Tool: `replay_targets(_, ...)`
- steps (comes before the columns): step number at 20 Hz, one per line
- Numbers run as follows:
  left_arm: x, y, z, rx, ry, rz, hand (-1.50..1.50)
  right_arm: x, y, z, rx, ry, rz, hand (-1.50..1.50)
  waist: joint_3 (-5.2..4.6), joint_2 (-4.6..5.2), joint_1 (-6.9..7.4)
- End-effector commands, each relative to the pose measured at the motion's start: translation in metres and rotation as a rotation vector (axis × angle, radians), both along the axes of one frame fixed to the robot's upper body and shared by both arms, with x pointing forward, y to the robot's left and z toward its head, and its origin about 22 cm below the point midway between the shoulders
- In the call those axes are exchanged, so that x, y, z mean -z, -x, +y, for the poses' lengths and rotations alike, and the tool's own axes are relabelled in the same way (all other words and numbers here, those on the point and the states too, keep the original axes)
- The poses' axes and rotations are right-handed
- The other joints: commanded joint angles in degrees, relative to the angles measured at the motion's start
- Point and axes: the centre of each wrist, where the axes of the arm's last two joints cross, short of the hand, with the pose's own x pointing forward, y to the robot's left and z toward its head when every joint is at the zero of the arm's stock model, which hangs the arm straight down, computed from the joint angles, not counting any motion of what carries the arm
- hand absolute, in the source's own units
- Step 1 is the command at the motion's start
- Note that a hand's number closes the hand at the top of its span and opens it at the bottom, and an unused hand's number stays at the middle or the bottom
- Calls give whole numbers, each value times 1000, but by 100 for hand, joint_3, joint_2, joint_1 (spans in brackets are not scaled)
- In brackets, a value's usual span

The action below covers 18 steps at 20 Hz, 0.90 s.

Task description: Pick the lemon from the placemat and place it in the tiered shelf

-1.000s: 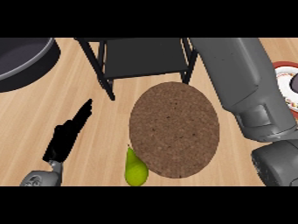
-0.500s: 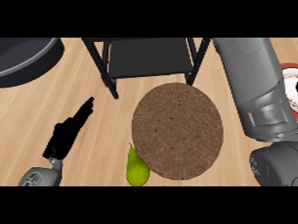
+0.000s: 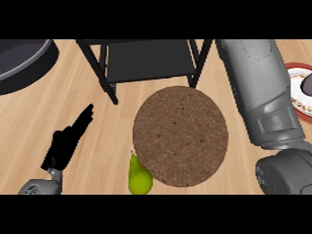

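Left hand (image 3: 67,144) flat, fingers straight, holding nothing.
Just right of the hand, pear (image 3: 139,176) lying against the near-left rim of the round placemat (image 3: 180,135); tiered shelf (image 3: 148,59) farther off, up and right of the fingertips.

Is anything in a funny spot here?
Yes. The yellow-green pear is not properly on the brown placemat. It lies at the mat's lower-left edge, mostly on the wooden counter. Nothing looks spilled or broken.

The right hand is out of sight past the top edge. Shelf (image 3: 148,61), pot (image 3: 9,64) and plate (image 3: 310,114) are each cut off by edges.
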Motion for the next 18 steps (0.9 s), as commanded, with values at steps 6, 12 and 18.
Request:
replay_targets(6,3,11,16,-65,6,30,0,46,7,-100,203,-29,82,-150,39,-69,-428)
replay_targets(12,5,16,23,-73,1,40,0,59,48,-164,111,41,65,-150,39,-87,-495)
replay_targets(18,16,17,20,-75,-5,25,0,45,101,-210,63,99,51,-150,35,-49,-443)
